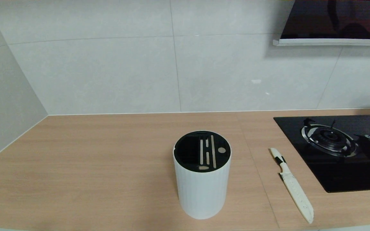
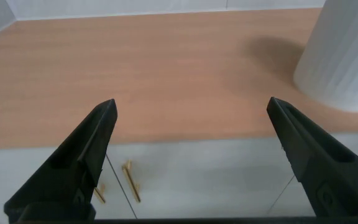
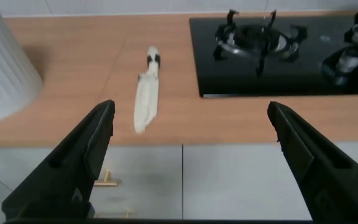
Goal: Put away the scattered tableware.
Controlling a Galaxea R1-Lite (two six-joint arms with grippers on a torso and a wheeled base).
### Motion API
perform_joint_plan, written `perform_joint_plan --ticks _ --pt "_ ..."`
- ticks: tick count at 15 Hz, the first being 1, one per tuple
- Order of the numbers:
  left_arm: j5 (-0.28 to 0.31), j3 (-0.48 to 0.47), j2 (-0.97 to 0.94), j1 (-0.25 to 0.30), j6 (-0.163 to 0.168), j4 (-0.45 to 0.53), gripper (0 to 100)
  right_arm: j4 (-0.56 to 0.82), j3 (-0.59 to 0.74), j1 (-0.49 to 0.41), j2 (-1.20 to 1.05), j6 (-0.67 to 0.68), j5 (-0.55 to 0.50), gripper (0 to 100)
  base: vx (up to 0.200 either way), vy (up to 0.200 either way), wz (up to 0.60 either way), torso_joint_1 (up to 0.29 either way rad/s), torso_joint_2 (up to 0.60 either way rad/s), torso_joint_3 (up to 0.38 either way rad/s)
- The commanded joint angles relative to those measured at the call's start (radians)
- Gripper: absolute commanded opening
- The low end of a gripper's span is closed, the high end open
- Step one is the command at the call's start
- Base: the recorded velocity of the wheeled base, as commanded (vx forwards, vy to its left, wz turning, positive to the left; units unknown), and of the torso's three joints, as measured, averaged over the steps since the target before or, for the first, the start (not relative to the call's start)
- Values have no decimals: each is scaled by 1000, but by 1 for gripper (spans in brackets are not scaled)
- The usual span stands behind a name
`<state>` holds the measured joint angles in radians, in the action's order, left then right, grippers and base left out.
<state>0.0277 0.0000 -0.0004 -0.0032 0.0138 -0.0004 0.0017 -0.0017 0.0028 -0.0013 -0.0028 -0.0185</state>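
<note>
Holder (image 1: 202, 179) sits near the middle of the counter (image 1: 108, 154), knife (image 1: 291, 184) lies to its right, and the stove (image 1: 332, 175) is farther right.

Left pincer (image 2: 191, 107): dark fingers (image 2: 86, 149) spread wide, nothing between them; held just off the front edge of the counter (image 2: 166, 68) (left half). Right pincer (image 3: 190, 109): spread equally wide, empty; off the same front edge, toward its right end.
</note>
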Motion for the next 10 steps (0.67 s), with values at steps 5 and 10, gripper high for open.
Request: perform_joint_plan --ticks 5,10 --pt "0 0 0 0 0 0 100 0 0 0 1 0 0 100 0 0 0 207 -434 -224" --pt "0 0 0 0 -2 0 100 0 0 0 1 1 0 100 0 0 0 8 -15 -10"
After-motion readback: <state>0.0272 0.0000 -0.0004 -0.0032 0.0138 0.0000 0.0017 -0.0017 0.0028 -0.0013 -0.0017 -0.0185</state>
